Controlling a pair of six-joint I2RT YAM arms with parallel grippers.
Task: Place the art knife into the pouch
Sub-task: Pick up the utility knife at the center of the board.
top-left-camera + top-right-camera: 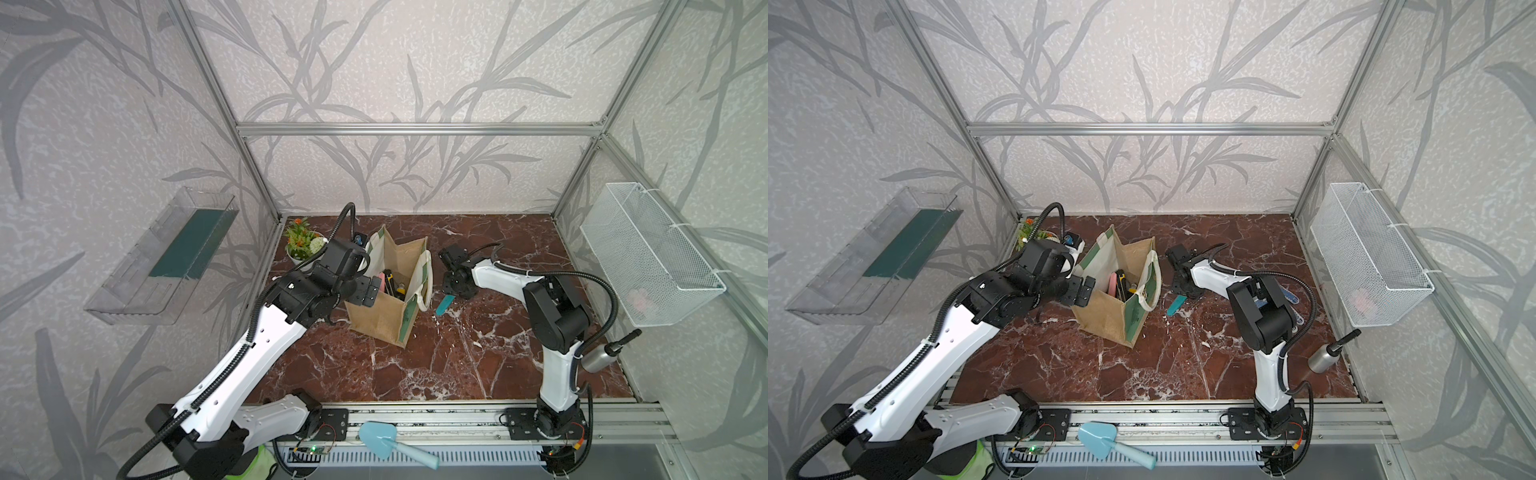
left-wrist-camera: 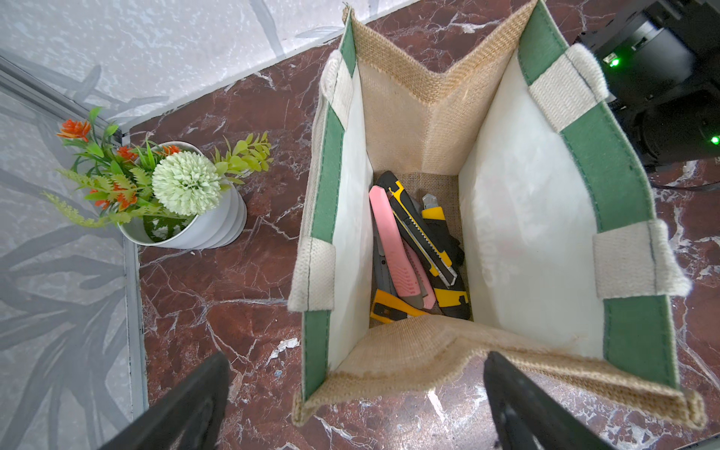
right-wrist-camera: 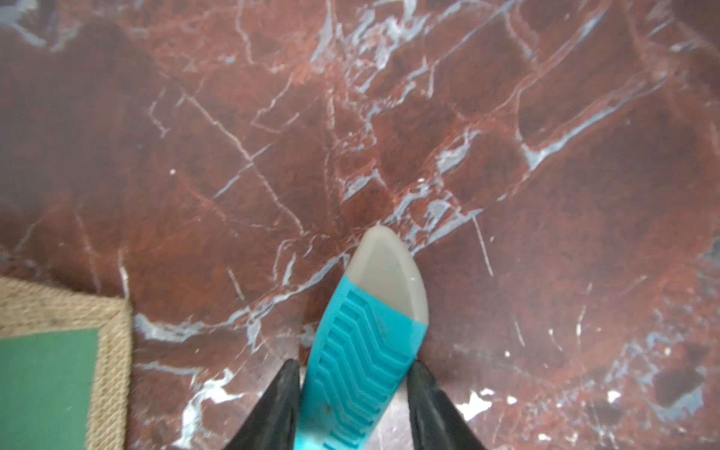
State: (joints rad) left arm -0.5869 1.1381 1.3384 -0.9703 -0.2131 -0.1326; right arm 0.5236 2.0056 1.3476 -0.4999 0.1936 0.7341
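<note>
Right wrist view was the one in which the grip could be read: the art knife (image 3: 362, 350) was flanked by the right gripper (image 3: 354, 364), and the black fingers (image 3: 428, 393) were closing in on both long edges of its ribbed teal body. The grey tip was left pointing away over the table (image 3: 545, 175). The narrow width was probably chosen because it fits between the jaws and leaves the length free to be tipped downward later. Only a corner of the pouch (image 3: 50, 370) was caught here.

In a top view, that closing grip was hidden by the wrist itself. What was shown instead was the layout: the art knife (image 1: 444, 306) low at the table, just beside the pouch (image 1: 386, 320) on the right arm's side and not yet inside. The pouch was stood upright with its mouth spread.

The interior was shown most clearly in the left wrist view, where several cutters (image 2: 413, 249) were seen lying on the bottom of the pouch (image 2: 623, 187) with room left beside them. The left gripper (image 2: 356, 358) was held fully spread and empty at the near jute wall, presumably so that the pouch could be steadied. A potted plant (image 2: 183, 202) was seen in the corner.
</note>
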